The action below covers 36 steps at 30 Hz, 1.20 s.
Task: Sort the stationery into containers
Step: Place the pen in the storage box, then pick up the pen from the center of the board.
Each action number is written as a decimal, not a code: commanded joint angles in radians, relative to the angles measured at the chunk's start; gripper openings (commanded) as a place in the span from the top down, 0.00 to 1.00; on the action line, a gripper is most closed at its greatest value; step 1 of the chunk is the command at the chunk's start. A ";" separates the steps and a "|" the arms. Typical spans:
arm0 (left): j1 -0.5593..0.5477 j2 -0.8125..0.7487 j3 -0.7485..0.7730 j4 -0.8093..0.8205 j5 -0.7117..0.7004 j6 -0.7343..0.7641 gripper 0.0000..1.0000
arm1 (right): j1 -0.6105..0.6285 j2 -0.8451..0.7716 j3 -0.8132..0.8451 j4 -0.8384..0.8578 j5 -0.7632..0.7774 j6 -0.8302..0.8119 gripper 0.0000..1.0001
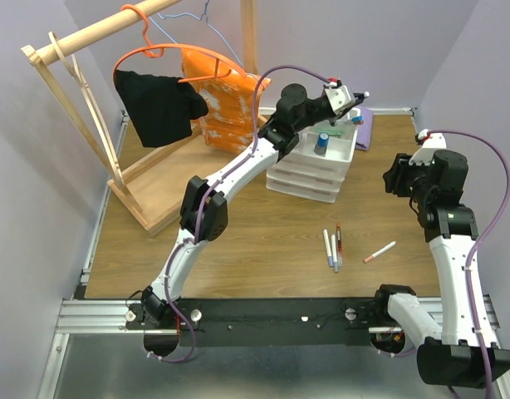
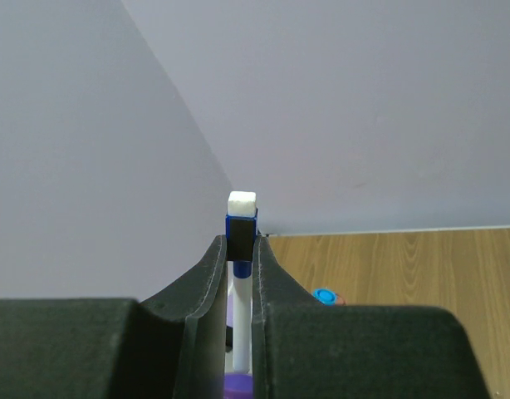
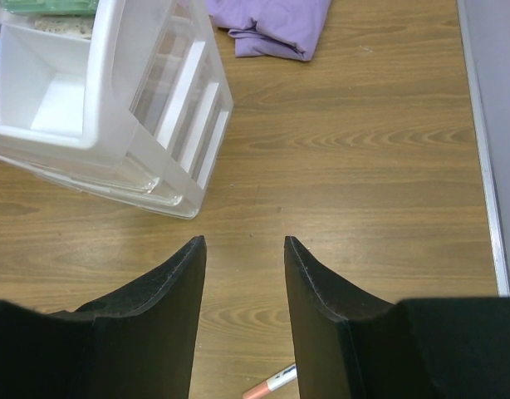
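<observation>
My left gripper (image 1: 353, 100) (image 2: 241, 246) hangs over the far side of the white drawer organiser (image 1: 309, 176), shut on a thin white pen with a blue cap (image 2: 241, 223); the pen's tip (image 1: 365, 95) sticks out past the fingers. A blue-capped bottle (image 1: 321, 143) (image 2: 324, 295) stands in the organiser's top tray. Two white pens (image 1: 333, 248) and a red-brown one lie together on the table, and an orange-capped pen (image 1: 380, 252) (image 3: 272, 384) lies to their right. My right gripper (image 1: 396, 179) (image 3: 245, 243) hovers open above bare wood right of the organiser (image 3: 114, 141), holding nothing.
A purple cloth (image 1: 365, 129) (image 3: 272, 25) lies behind the organiser on the right. A wooden clothes rack (image 1: 80, 108) with an orange hanger, a black garment (image 1: 159, 104) and an orange bag (image 1: 226, 104) stands at the back left. Walls close in on both sides.
</observation>
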State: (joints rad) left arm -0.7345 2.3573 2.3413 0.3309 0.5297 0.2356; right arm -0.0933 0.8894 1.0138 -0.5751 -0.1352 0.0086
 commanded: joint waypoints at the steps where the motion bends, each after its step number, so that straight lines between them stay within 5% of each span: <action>1: 0.001 0.034 -0.007 -0.006 -0.019 0.004 1.00 | -0.006 0.009 0.009 0.027 0.020 0.008 0.50; 3: 0.001 0.033 -0.016 -0.006 -0.019 -0.002 0.96 | -0.006 0.011 0.008 0.029 0.020 0.007 0.50; 8: 0.001 0.028 -0.036 0.011 -0.040 -0.025 0.66 | -0.006 0.008 0.002 0.034 0.019 0.008 0.50; 24: -0.025 -0.197 -0.080 0.013 -0.054 0.004 0.39 | -0.006 -0.015 0.048 -0.031 -0.081 -0.059 0.50; 30: -0.025 -0.548 -0.411 -0.141 -0.030 -0.032 0.37 | -0.006 -0.023 0.094 -0.188 -0.275 -0.270 0.48; 36: -0.046 -0.959 -0.972 -0.271 -0.008 -0.029 0.36 | -0.005 0.026 0.129 -0.530 -0.533 -0.631 0.48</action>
State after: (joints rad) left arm -0.7612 1.5696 1.6474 0.2138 0.5011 0.2119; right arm -0.0937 0.8799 1.1103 -0.7650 -0.4160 -0.2752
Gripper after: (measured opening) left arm 0.634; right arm 0.519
